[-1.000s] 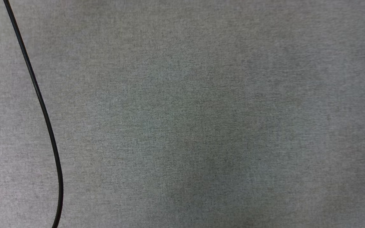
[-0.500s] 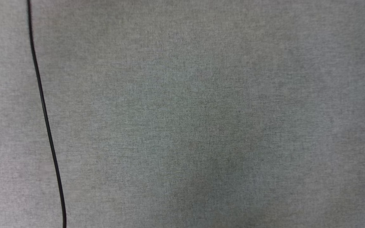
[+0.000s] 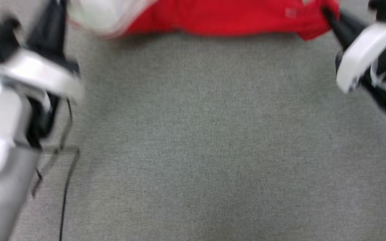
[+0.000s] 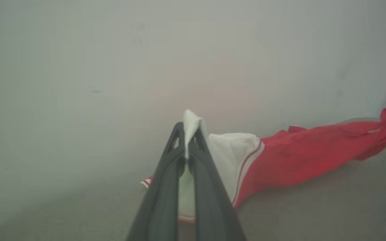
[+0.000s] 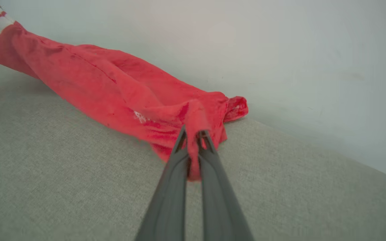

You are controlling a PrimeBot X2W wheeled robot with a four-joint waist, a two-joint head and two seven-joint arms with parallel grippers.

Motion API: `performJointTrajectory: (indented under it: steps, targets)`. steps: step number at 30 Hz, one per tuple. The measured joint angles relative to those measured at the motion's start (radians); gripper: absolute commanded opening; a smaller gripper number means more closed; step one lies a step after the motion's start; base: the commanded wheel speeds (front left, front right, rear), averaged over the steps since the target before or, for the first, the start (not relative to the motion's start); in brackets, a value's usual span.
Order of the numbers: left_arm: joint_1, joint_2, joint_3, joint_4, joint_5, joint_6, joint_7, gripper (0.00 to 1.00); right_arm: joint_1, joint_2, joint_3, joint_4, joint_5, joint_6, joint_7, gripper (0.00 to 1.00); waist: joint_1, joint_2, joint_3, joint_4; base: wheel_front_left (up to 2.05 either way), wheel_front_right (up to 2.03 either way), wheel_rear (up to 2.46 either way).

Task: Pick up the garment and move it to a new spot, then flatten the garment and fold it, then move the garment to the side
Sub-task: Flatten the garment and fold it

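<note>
Grey woven cloth covers pretty much the whole work surface in the head view, which is quite blurry. At the far edge the garment runs as a long bunched-up strip, with a white sleeve at its left end and red fabric the rest of the way right. The left gripper reaches up to the sleeve end and the right gripper to the red end, but with that blur you can't tell how the jaws stand from up here. A thin black cable trails down at the near left. Left wrist view is way clearer: the two dark fingers are squeezed together on a fold of the white sleeve, its red-and-white striped trim just beside them and the red body stretching off to the right, with a pale wall behind. Right wrist view: those fingers are pressed tight on a raised fold of red fabric at the shirt's near end, and the rest hangs stretched above the grey cloth, running away to the far left.
</note>
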Motion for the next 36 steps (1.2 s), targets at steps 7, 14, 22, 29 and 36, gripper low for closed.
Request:
performJointTrajectory:
  steps: [7,14,22,29,36]
  targets:
    - [0.334,-0.030,-0.017,-0.062,-0.032,0.032,0.000,0.00,0.242,-0.060,0.038,-0.082,0.071,0.000,0.005,0.00,-0.0001,0.0000,-0.120,0.010,0.00,0.00,0.00]
    - [0.612,-0.019,-0.040,-0.106,-0.089,0.060,0.013,0.00,0.435,-0.125,0.074,-0.152,0.126,0.000,0.021,0.00,-0.0003,0.0000,-0.243,0.014,0.00,0.00,0.00]
    - [0.853,-0.008,-0.059,-0.172,-0.180,0.095,0.061,0.00,0.652,-0.195,0.076,-0.241,0.176,0.000,0.032,0.00,-0.0003,0.0000,-0.357,0.022,0.00,0.00,0.00]
    - [1.030,0.030,-0.086,-0.263,-0.270,0.095,0.151,0.00,0.850,-0.249,0.015,-0.341,0.201,0.000,0.054,0.00,-0.0003,0.0000,-0.424,0.027,0.00,0.00,0.00]
    - [1.122,0.073,-0.104,-0.340,-0.334,0.102,0.235,0.00,1.001,-0.280,-0.075,-0.426,0.206,0.000,0.105,0.00,-0.0001,0.0000,-0.439,0.036,0.00,0.00,0.00]
